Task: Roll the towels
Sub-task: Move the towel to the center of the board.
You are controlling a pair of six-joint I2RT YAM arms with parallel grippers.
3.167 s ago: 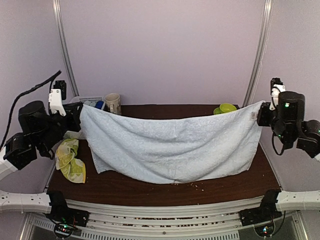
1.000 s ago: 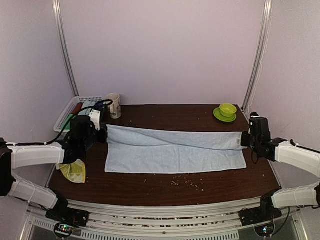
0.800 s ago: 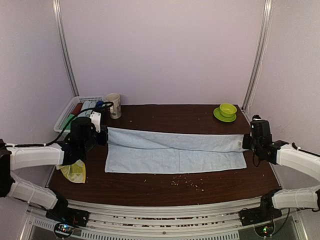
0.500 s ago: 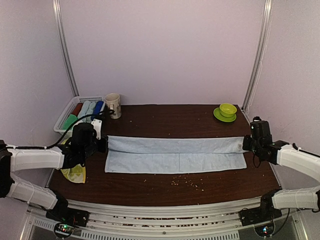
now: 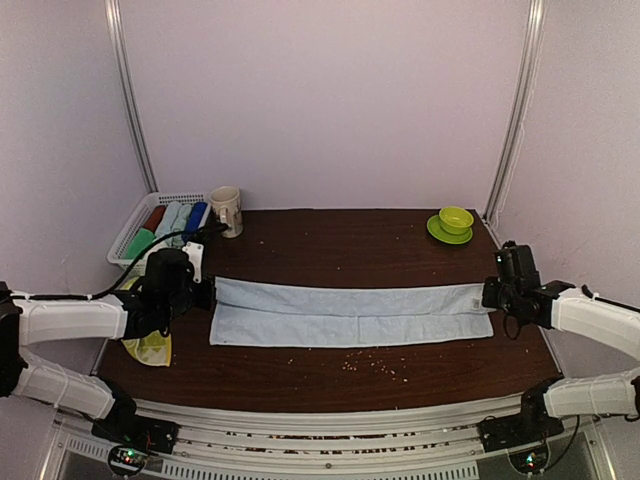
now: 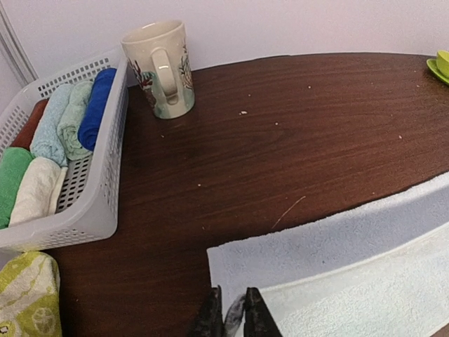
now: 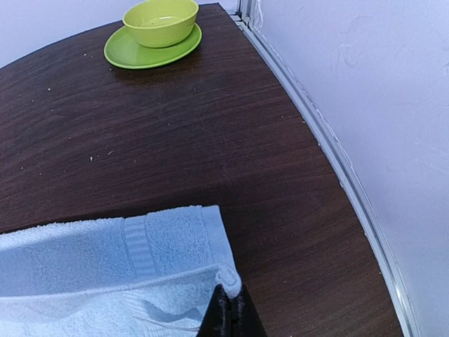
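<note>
The long pale blue-white towel (image 5: pixel 350 312) lies across the table, being folded lengthwise into a narrow band. My left gripper (image 5: pixel 207 292) sits low at its left end. In the left wrist view the gripper (image 6: pixel 233 317) holds a pinch of the towel (image 6: pixel 337 281) in a narrow gap between its jaws. My right gripper (image 5: pixel 488 293) is at the right end. In the right wrist view it (image 7: pixel 230 310) is shut on the curled top corner of the towel (image 7: pixel 105 281). The yellow-green towel (image 5: pixel 148 343) lies crumpled at the table's left edge, also seen in the left wrist view (image 6: pixel 24 295).
A white slatted basket (image 5: pixel 128 232) with several rolled cloths stands at the back left, its wall (image 6: pixel 84 225) close to my left gripper. A mug (image 5: pixel 227 210) stands beside it. A green bowl on a saucer (image 5: pixel 455 222) is at the back right. Crumbs (image 5: pixel 370 365) dot the front.
The towel, first held up stretched between both grippers, has come down onto the table and its upper layer is still held up off it. The left jaws have parted slightly.
</note>
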